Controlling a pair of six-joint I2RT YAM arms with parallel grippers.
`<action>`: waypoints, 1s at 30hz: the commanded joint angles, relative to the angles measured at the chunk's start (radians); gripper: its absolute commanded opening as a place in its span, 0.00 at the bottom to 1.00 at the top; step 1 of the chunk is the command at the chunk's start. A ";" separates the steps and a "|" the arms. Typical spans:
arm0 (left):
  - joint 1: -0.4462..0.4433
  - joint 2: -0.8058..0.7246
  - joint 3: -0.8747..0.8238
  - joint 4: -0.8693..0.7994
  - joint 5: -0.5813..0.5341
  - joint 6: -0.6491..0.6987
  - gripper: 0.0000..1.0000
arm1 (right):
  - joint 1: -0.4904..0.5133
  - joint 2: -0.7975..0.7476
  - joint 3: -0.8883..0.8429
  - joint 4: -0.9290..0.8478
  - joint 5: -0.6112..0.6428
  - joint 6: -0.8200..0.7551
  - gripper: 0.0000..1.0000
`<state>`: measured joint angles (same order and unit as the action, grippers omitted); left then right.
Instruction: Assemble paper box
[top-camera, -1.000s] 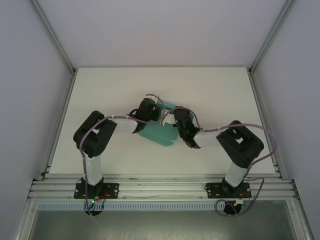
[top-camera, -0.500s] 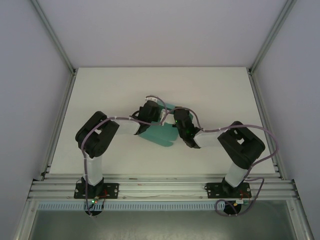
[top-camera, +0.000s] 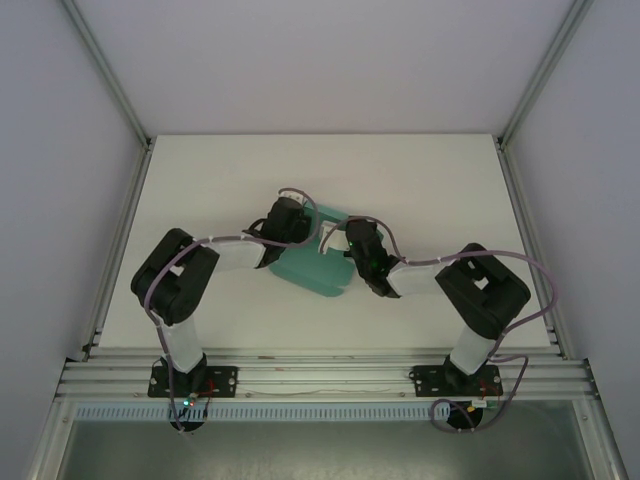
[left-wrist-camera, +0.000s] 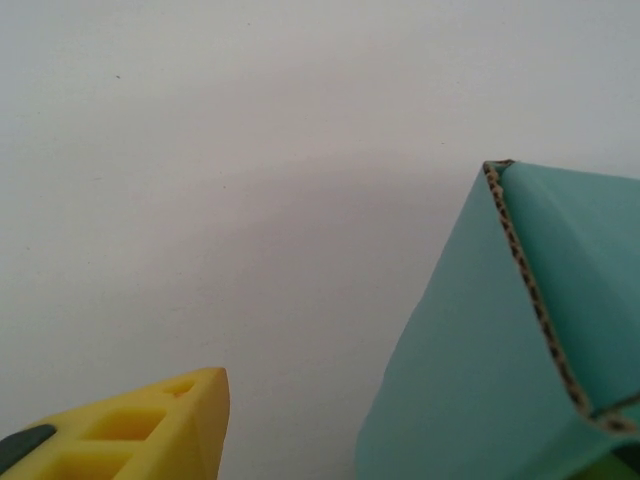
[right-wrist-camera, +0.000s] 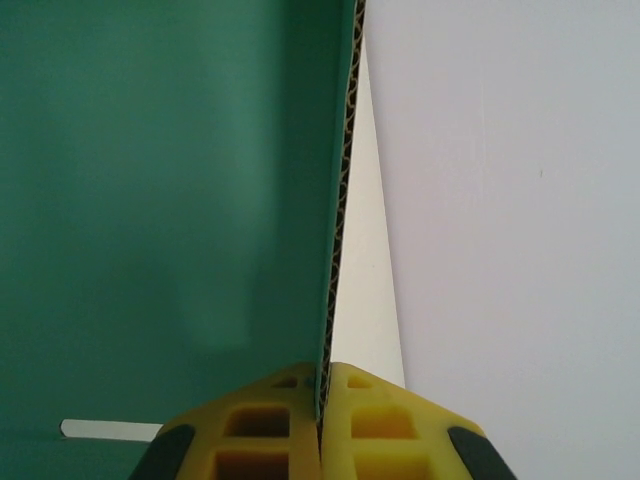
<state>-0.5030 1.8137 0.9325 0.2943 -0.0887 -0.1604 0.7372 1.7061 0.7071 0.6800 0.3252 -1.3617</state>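
a: nearest the camera, where do the arms start?
b: their bases are bolted to a rail at the near edge of the table. both arms bend inward and meet over its middle.
a: what is the right gripper doing?
b: the right gripper is pinched tight on the box. its wrist view shows the two yellow fingers pressed together on one thin fluted wall of the card. that wall stands upright between them, with the green face to the left and bare table to the right.
a: and the left gripper?
b: the left gripper has its jaws apart and holds nothing. in its wrist view one yellow finger sits low on the left, with bare table between it and the card. the other finger is mostly hidden behind the card at the lower right corner.
a: so where is the box?
b: it is around the middle of the table, between the two grippers. from above, a broad teal panel lies just nearer than the wrists, and a smaller teal piece shows just beyond them. the left wrist view shows a folded corner of the card, its brown fluted edge running down to the right.
a: and farther back?
b: bare white table runs to the far edge. past it are pale walls, with metal frame posts slanting up on either side.
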 joint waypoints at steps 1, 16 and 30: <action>0.020 0.020 0.037 -0.004 0.027 0.000 0.44 | -0.002 -0.003 -0.003 -0.083 0.009 0.002 0.00; 0.018 0.039 0.001 0.079 0.074 0.041 0.00 | -0.004 -0.135 0.051 -0.201 -0.029 0.354 0.79; 0.018 -0.059 -0.072 0.100 0.020 -0.118 0.00 | -0.296 -0.503 0.012 -0.352 -0.208 1.279 1.00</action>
<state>-0.4946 1.8084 0.8776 0.3714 -0.0326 -0.2302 0.4847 1.2072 0.6830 0.4492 0.1551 -0.4015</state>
